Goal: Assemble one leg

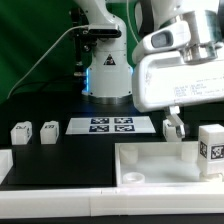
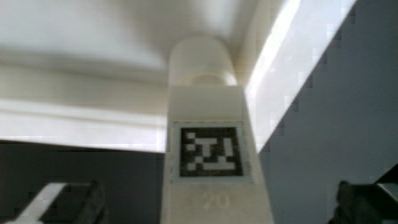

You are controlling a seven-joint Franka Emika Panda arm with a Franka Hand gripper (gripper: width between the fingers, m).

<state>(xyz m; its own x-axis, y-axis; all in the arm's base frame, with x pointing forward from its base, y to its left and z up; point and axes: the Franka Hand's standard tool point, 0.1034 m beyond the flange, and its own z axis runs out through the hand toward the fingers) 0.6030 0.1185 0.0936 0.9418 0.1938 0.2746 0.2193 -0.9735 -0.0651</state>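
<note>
A white leg (image 1: 210, 148) with a black-and-white tag stands upright at the near right corner of the large white panel (image 1: 150, 170). In the wrist view this leg (image 2: 214, 110) rises up the middle of the picture, tag facing the camera, with the panel (image 2: 89, 100) behind it. My gripper (image 1: 174, 126) hangs at the leg, a little above the panel. It is open (image 2: 217, 206); its dark fingertips (image 2: 63, 202) sit wide apart on either side of the leg and touch nothing. Two more legs (image 1: 20, 132) (image 1: 48, 130) lie on the table at the left.
The marker board (image 1: 110, 125) lies on the black table behind the panel, in front of the arm's base (image 1: 105, 75). The panel's raised rim (image 1: 130, 152) runs along its far edge. A cable runs down at the back left.
</note>
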